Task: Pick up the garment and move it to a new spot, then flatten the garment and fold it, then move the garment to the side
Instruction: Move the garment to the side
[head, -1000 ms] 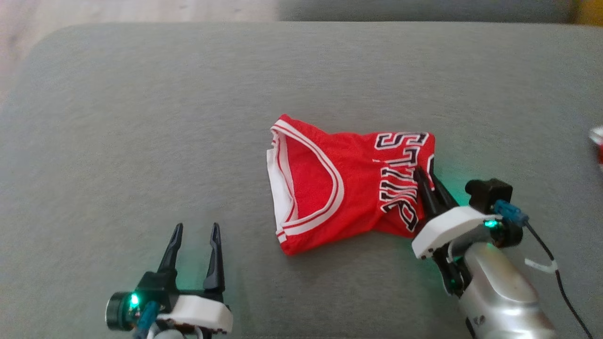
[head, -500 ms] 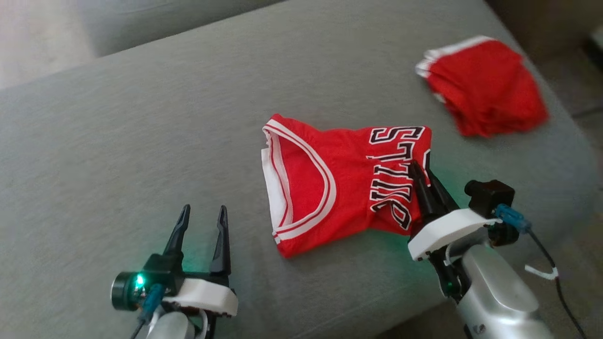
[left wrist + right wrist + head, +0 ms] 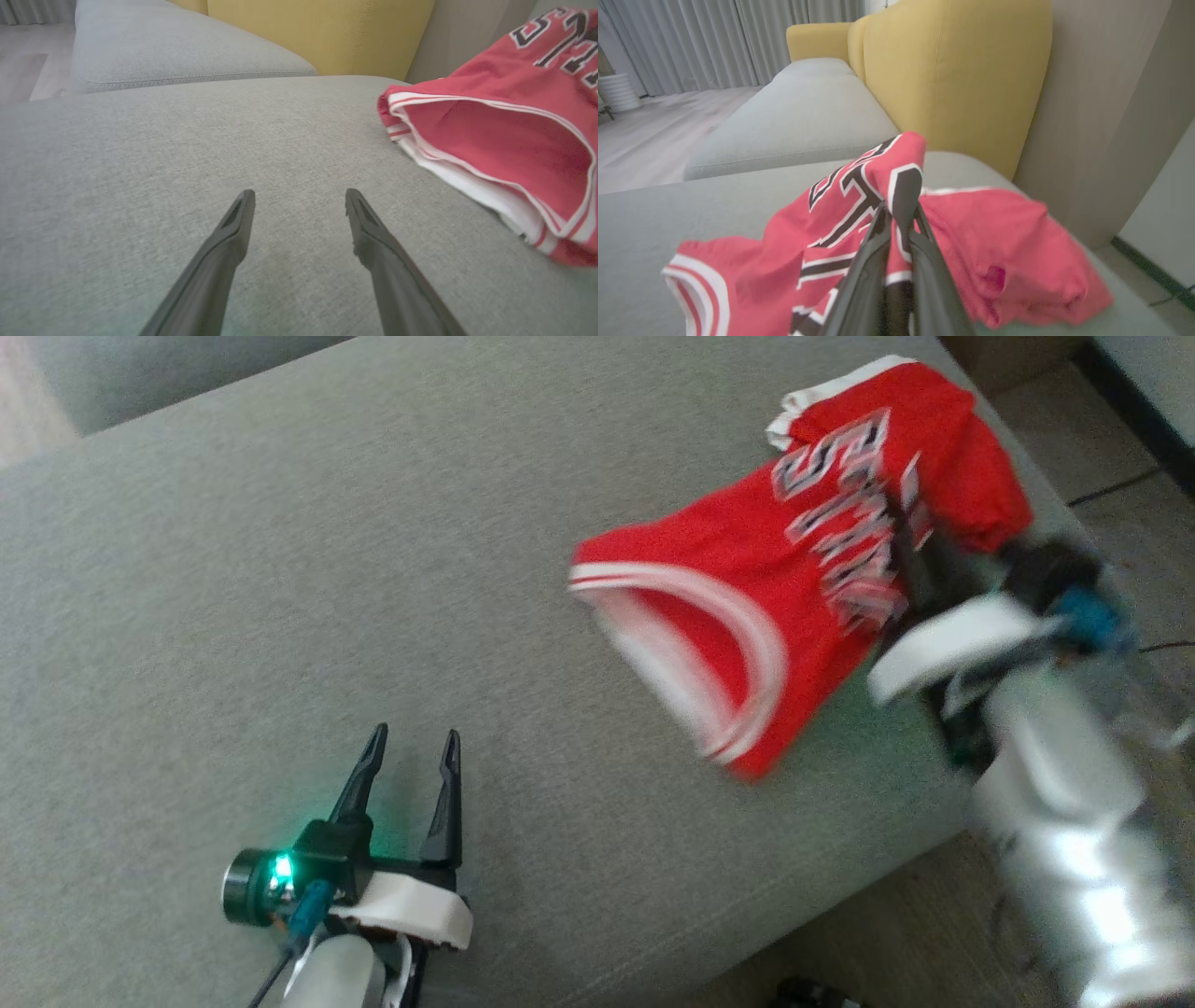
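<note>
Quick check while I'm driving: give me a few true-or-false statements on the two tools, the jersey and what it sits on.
1. The right tool is shut on the lettered part of the red jersey. True.
2. The left tool grips the jersey's white-trimmed opening. False: it stands open over the bare grey cushion, apart from the jersey.
3. The jersey is on a wooden table. False: it is on the grey cushion of a sofa.
4. A yellow backrest stands behind the cushion. True.
</note>
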